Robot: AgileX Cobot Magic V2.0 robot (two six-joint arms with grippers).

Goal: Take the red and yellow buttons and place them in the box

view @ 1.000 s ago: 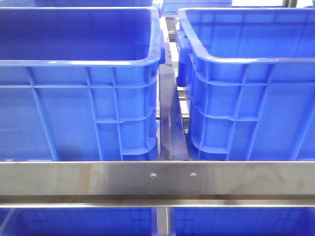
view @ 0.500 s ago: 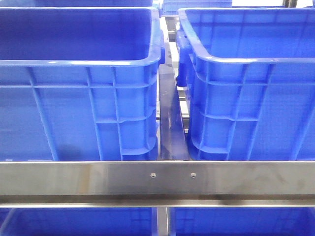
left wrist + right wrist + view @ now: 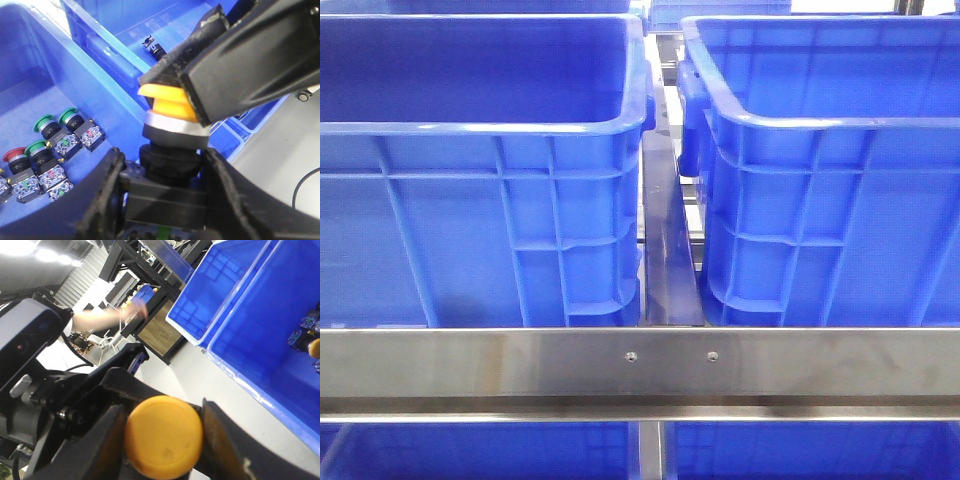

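Front view gives you two large blue bins [image 3: 480, 170] side by side behind a steel rail [image 3: 640, 365], a dark metal strip [image 3: 670, 250] in the gap between them, and parts of more blue bins behind them and below the rail; no arm or button visible there. Left wrist view: the left gripper [image 3: 162, 165] has its jaws closed on the black body of a yellow button [image 3: 167, 102], cap up and just beside the other arm's black finger [image 3: 250, 60], which touches the cap; below and beside the held button, inside a blue bin [image 3: 55, 60], you see a row of green buttons [image 3: 70, 131] and one red button [image 3: 15, 159] lying on the bin floor, near each other; a further small part lies in the neighbouring bin, too small to identify. Right wrist view: the right gripper [image 3: 162, 432] has its jaws pressed against either side of the yellow cap [image 3: 164, 434]; beside it a blue bin [image 3: 270, 330] holds more buttons at its far edge, partly cut off; a blurred human hand [image 3: 107, 315] shows in the background, well apart from the cap.
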